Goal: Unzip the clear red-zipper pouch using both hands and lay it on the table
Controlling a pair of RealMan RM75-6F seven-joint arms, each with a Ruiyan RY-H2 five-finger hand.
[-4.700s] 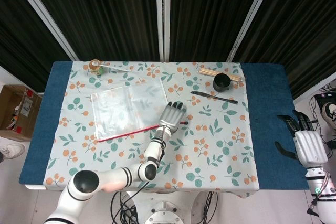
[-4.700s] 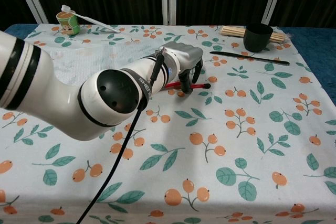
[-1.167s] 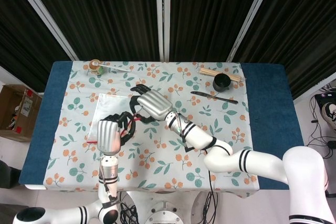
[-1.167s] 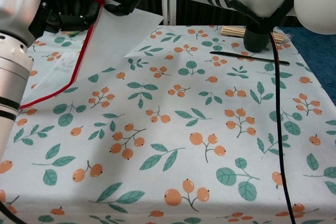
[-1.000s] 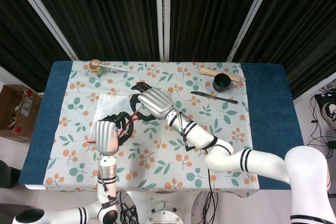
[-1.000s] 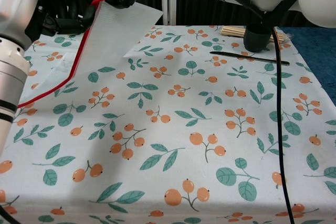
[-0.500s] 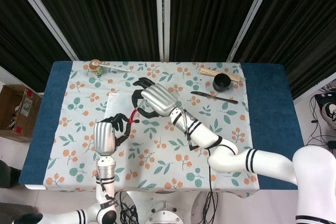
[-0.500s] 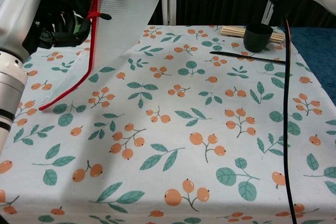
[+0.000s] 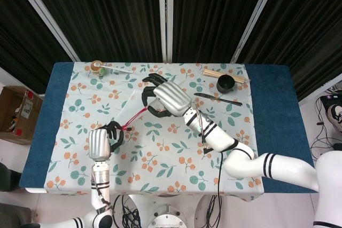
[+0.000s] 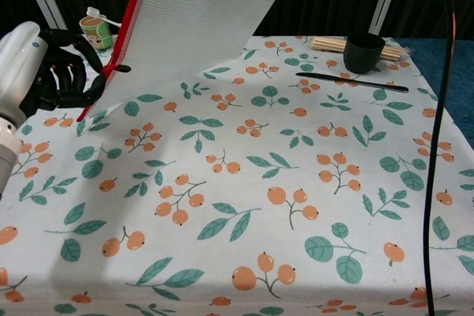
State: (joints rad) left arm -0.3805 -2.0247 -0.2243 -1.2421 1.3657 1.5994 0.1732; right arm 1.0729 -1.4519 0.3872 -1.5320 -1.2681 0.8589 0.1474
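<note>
The clear pouch (image 10: 200, 12) hangs in the air, nearly upright, with its red zipper (image 10: 118, 42) running down its left edge. In the head view it is almost edge-on, and the red zipper (image 9: 136, 117) slants between the two hands. My right hand (image 9: 166, 99) grips the pouch's upper end above the table; it is out of the chest view. My left hand (image 9: 100, 142), lower and to the front left, pinches the zipper pull (image 10: 111, 69). The chest view shows the left hand (image 10: 46, 64) with its fingers curled at the zipper's lower part.
A small cup with a toothbrush (image 9: 96, 68) stands at the back left. A black cup (image 9: 225, 83), wooden sticks (image 9: 224, 74) and a black strip (image 9: 216, 98) lie at the back right. A cardboard box (image 9: 16, 113) sits off the table's left side.
My right hand has lifted the pouch higher and to the right. My left hand has drawn down and towards the front left along the red zipper.
</note>
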